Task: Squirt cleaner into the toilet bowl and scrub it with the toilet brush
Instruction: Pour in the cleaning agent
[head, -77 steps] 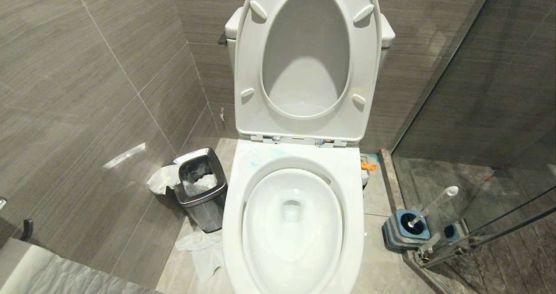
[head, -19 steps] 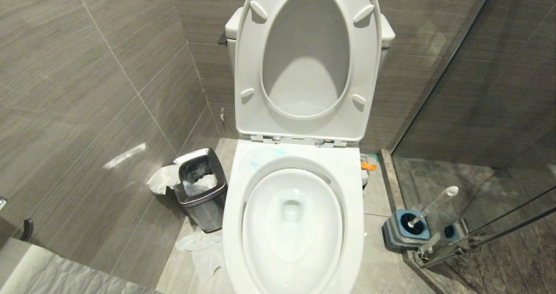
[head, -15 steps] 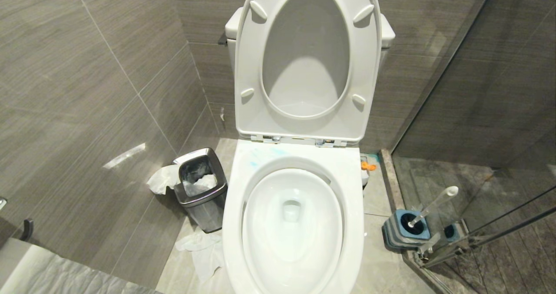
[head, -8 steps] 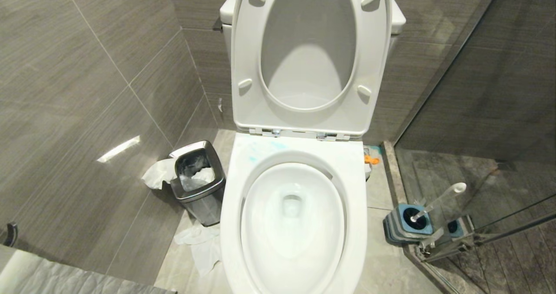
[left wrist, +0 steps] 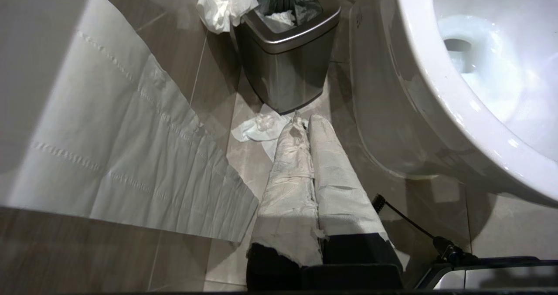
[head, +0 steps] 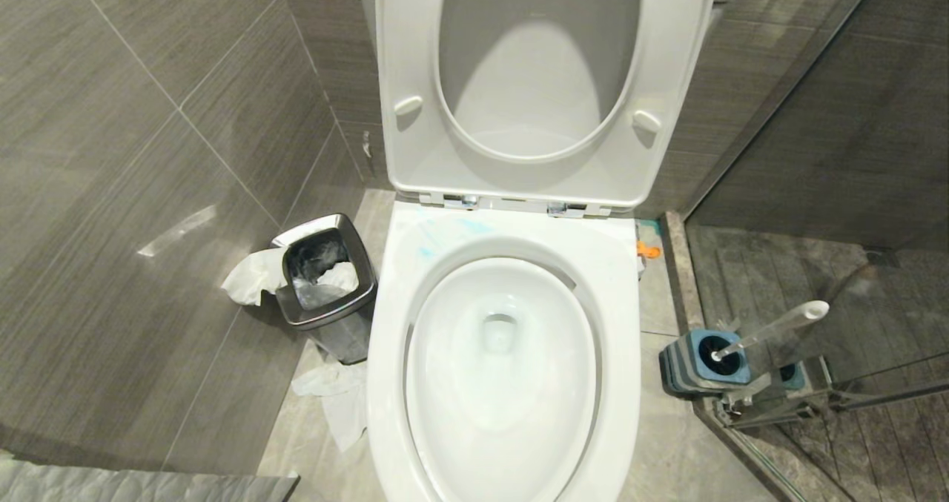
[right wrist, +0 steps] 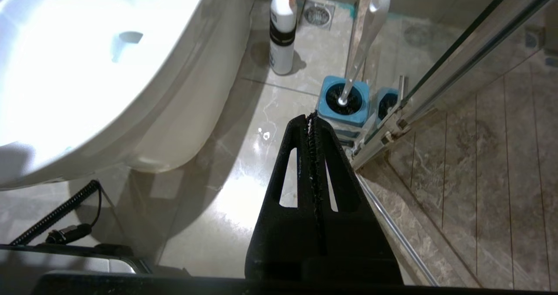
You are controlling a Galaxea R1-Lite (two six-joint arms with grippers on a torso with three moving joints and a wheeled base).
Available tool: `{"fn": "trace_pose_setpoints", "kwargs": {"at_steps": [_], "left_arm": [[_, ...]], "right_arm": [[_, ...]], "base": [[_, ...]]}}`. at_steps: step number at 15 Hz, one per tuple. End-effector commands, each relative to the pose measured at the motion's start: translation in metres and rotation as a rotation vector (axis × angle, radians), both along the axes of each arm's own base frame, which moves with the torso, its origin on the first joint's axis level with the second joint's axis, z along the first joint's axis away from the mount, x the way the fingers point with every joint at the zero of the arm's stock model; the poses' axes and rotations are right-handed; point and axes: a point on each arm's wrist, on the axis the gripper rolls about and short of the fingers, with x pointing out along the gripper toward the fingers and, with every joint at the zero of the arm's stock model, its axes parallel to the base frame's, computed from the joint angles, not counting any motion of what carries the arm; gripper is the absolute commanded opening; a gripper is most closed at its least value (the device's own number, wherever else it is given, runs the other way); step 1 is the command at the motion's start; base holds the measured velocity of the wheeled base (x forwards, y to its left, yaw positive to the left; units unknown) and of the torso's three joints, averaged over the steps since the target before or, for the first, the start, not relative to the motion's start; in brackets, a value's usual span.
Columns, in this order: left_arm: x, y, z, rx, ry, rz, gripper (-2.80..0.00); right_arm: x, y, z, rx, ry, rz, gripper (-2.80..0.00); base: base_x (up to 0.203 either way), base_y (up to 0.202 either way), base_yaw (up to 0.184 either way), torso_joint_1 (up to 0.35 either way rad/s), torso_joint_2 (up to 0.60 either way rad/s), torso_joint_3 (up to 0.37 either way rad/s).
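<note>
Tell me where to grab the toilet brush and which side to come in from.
Grip the toilet brush on the upper handle, below its rounded tip. The bristle head sits in the blue holder and the handle leans up toward the glass shower door. So probably come from the toilet bowl side, the right gripper closing across the slim shaft.

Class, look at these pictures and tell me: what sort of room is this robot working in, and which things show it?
A bathroom, most likely a small tiled toilet room. The white toilet bowl with its seat raised, the toilet brush in a blue holder on the floor, and a glass shower partition beside it show this.
</note>
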Motion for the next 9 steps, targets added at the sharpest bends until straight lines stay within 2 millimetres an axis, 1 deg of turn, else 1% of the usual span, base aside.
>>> {"fn": "trace_pose_setpoints", "kwargs": {"at_steps": [1,9], "left_arm": [[0.0001,0.0001,0.0001,-0.008,0.001,0.006,-2.8],[0.0001,0.0001,0.0001,-0.014,0.001,0.006,-2.8]], "right_arm": [[0.0,0.0,0.0,0.0,0.001,0.001,-2.8],[0.0,0.0,0.0,-0.001,0.001,0.001,-2.8]], "base": [[0.0,0.0,0.0,0.003,0.0,-0.197],[0.0,0.0,0.0,0.006,0.0,-0.199]]}}
